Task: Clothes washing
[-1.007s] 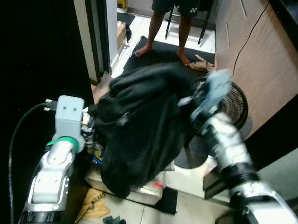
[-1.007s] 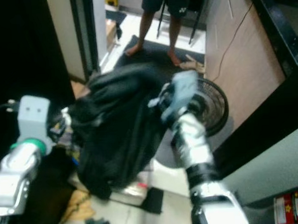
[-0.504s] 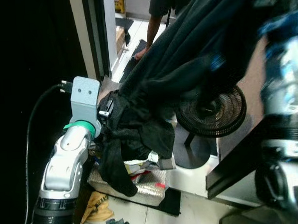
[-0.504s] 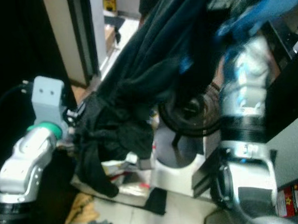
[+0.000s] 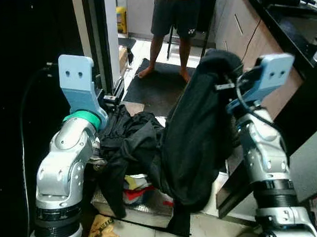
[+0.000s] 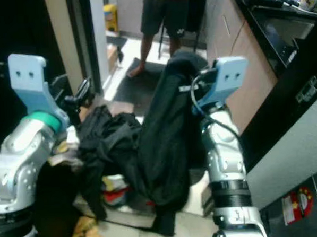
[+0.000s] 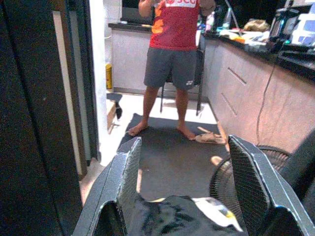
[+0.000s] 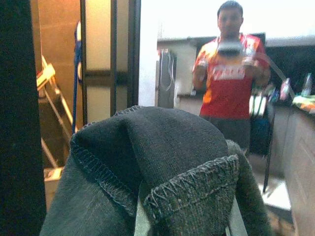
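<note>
Right pincer sits high at about 1 o'clock in your head view, clamped on the top fold of the dark garment, which drapes over its fingers and hangs straight down past the wrist almost to the floor. Half a second ago that arm was swung up close to the camera with the cloth stretched across the frame; now it has settled lower and further out, so the garment is lifted clear and you can see its full length. Left pincer stands wide and empty, fingers parted just above the dark heap at 9 o'clock; it has let go of the cloth it was bunched against. One piece looks separated from the pile, though its lower edge appears to touch the heap, so watch for dragging. A person stands at 12 o'clock on the mat, with a fan near the cabinet.
</note>
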`<state>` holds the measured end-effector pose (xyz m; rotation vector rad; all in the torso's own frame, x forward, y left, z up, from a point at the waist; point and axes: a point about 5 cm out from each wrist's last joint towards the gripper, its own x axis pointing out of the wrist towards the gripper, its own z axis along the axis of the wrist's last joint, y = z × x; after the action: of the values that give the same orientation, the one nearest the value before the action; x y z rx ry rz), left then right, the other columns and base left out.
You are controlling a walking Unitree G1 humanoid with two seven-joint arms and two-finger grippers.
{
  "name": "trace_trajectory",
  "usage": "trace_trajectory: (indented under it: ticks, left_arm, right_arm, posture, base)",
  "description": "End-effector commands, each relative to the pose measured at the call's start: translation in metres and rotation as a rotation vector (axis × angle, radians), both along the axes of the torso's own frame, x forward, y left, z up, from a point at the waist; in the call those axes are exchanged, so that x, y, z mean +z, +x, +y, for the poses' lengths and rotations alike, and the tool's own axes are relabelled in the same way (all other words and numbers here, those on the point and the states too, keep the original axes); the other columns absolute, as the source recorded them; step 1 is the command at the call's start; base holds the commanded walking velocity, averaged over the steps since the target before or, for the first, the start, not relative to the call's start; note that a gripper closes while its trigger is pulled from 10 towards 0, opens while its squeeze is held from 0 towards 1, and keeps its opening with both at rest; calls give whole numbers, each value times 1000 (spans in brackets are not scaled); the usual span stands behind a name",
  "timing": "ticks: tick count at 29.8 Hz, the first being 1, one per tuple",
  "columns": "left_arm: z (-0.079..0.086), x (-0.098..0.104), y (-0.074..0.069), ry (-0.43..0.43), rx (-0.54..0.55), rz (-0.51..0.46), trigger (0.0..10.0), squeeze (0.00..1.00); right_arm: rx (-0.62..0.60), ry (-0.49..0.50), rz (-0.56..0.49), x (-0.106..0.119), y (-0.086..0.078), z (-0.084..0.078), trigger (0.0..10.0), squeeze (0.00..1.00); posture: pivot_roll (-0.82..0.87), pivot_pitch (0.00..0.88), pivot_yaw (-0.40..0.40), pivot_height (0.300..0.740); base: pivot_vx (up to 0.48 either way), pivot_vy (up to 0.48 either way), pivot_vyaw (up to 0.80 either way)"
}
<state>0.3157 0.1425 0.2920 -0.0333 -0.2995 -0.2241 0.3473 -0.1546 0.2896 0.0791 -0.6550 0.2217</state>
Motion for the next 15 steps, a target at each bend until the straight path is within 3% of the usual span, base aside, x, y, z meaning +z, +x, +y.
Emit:
trace_trajectory:
  ticks: [1,6,15]
  left_arm:
    - [-4,5,-2,-8,-22,-14,10000,0]
    - [-10,17,-2,-29,-54,-44,10000,0]
    - [-13,20,-4,-40,-61,-43,10000,0]
  right_arm:
    - [-10,-2,-78,14,-6,0,10000,0]
    - [-14,-18,-86,19,-8,6,10000,0]
    - [-36,3,-88,24,-10,6,10000,0]
  posture:
    - [73,15,-29,740]
    - [73,13,-24,740]
    - [76,26,-24,740]
  base:
    - [0,0,0]
    - [0,0,0]
    - [0,0,-799]
